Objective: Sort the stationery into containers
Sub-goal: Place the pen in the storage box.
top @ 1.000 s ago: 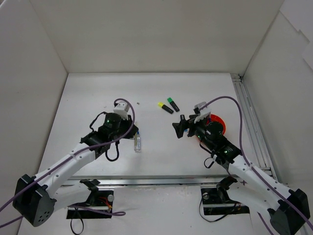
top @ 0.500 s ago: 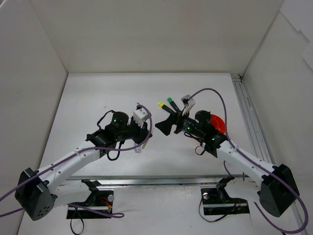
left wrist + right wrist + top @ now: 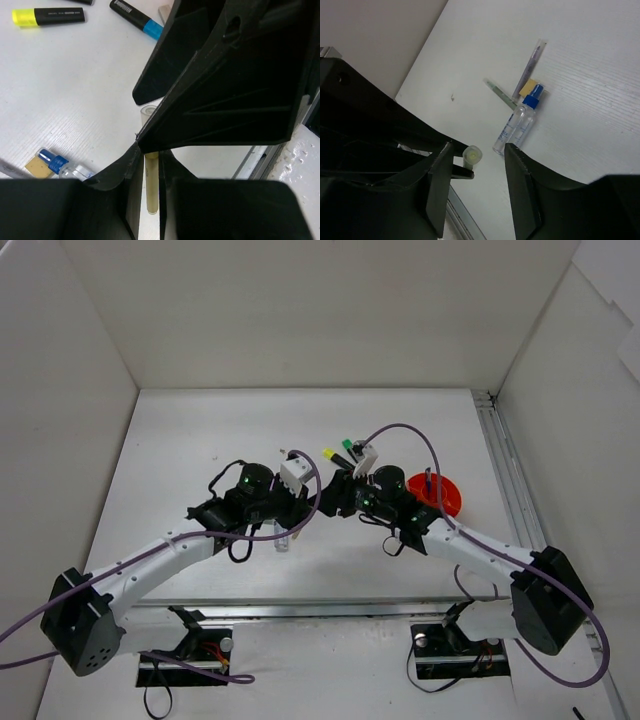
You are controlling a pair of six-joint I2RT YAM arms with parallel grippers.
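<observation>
My left gripper [image 3: 150,150] is shut on a pale strip-like stick [image 3: 151,185] and holds it above the table's middle. In the top view the left gripper [image 3: 303,508] and the right gripper [image 3: 325,502] meet tip to tip. My right gripper [image 3: 477,150] stands open around the stick's round end [image 3: 472,155], which sits close to its left finger [image 3: 437,185], with a gap to the other. The orange-red pot [image 3: 447,502] stands behind the right arm with a thin pen upright in it.
A clear blue-capped tube [image 3: 517,125] lies beside a tan piece [image 3: 530,86] and two thin pens [image 3: 532,62]. A yellow-capped highlighter [image 3: 47,16] and a blue-capped one [image 3: 137,20] lie farther back. A green-capped highlighter [image 3: 350,448] lies by the right wrist.
My left gripper carried the pale stick to the right. The right arm swung left from the pot to meet it, and its jaws have narrowed around the stick's end.
</observation>
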